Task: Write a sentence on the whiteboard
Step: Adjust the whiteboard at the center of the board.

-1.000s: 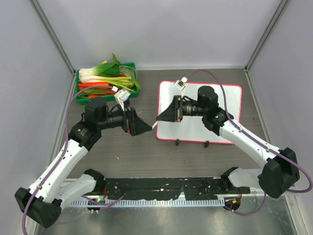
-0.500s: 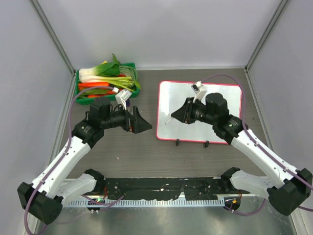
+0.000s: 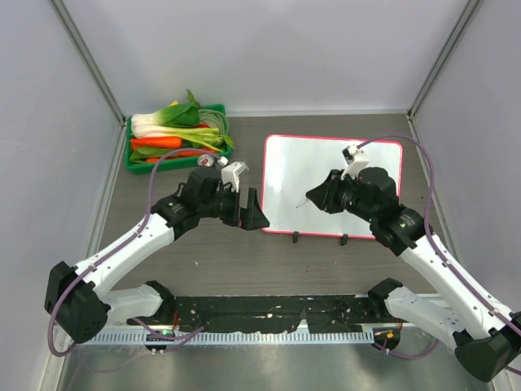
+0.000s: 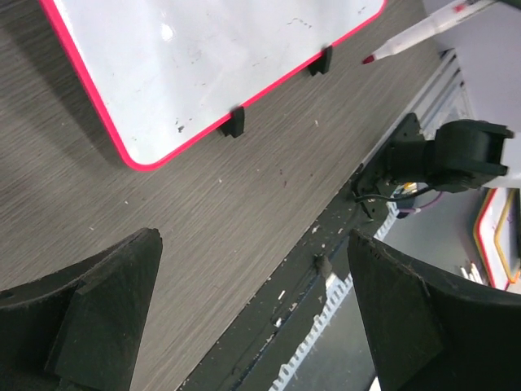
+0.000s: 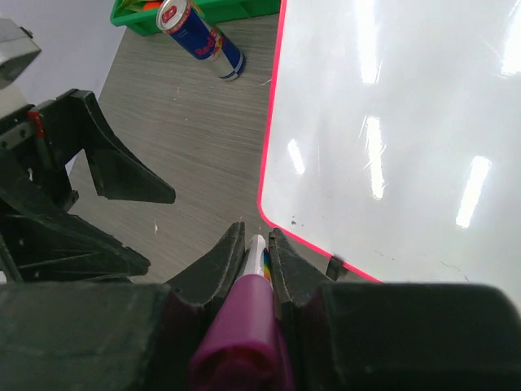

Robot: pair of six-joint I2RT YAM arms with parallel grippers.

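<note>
Right fingers (image 5: pixel 221 259) pinch a marker (image 5: pixel 244 322), its tip above the lower left of the whiteboard (image 3: pixel 326 163), centre right on the surface (image 3: pixel 203 261), likely poised to start writing. Left fingers (image 4: pixel 106 301) spread wide beside its edge, perhaps to steady it.

Whiteboard (image 5: pixel 326 204) cut off right (top too); can (image 3: pixel 210 161) half-hidden.

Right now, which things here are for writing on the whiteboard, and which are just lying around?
For the job:
- whiteboard, no writing visible
- marker, clamped in the right fingers

Lying about:
- green crate of vegetables
- drink can
</note>
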